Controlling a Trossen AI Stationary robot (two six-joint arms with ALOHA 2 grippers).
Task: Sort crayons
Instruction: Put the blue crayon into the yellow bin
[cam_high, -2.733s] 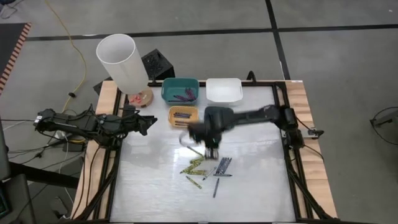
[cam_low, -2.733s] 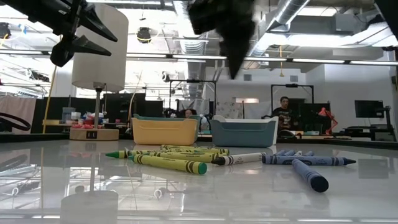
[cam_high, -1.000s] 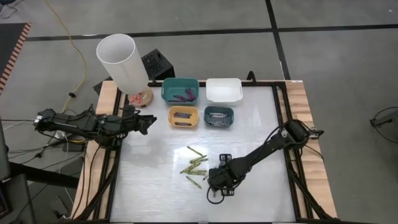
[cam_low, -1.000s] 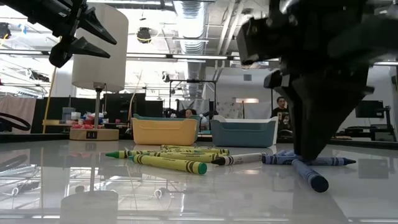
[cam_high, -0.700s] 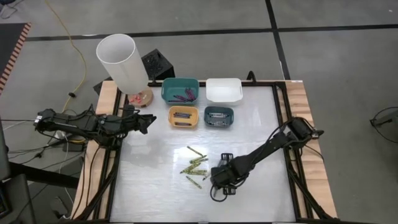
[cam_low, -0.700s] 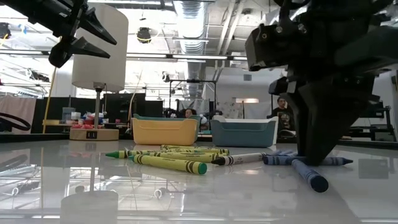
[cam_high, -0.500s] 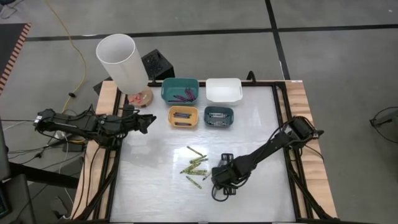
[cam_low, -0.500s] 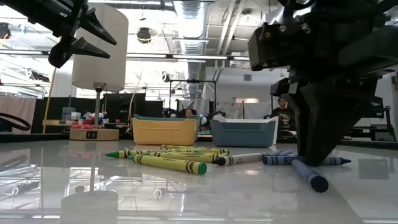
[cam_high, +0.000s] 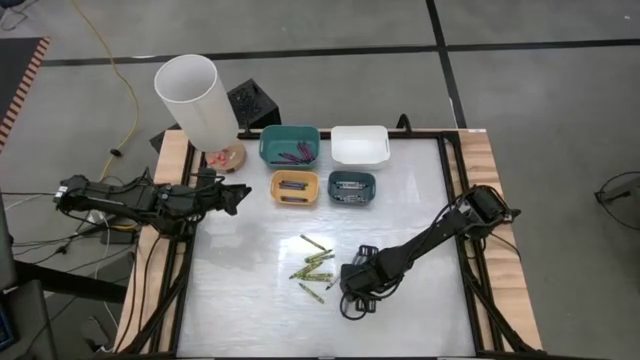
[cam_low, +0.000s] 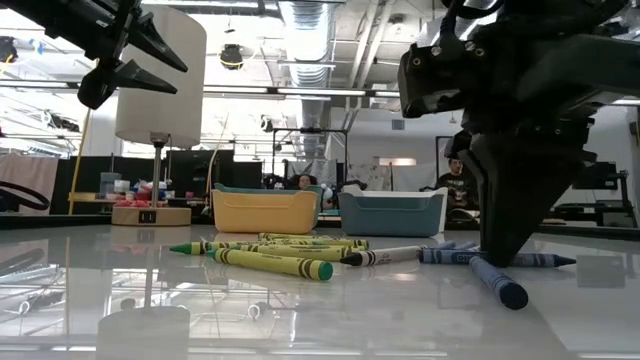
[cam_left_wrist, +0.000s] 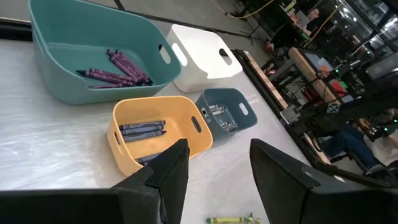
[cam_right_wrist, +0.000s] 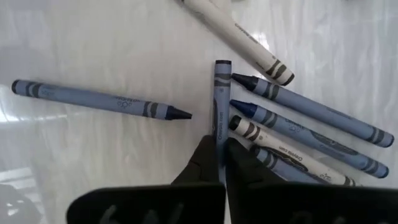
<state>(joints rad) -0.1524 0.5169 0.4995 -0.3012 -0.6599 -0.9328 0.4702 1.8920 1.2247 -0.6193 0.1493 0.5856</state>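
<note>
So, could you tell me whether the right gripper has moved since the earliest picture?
Yes: the right gripper has moved away from the yellow bin.

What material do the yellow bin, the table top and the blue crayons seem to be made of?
Yellow bin: probably moulded plastic, matte, with smooth rounded walls and cut-out handles.
Table top: a glossy white sheet, maybe laminate; it mirrors the lights.
Blue crayons: likely wax in matte paper wrappers with printed bands; bare tips show.

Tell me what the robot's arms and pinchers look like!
Both arms are black, built from chunky jointed sections. The left arm has dark cables hanging beside it. The left gripper has two flat, pointed black fingers. The right gripper has slim black fingers that taper to narrow tips.
</note>
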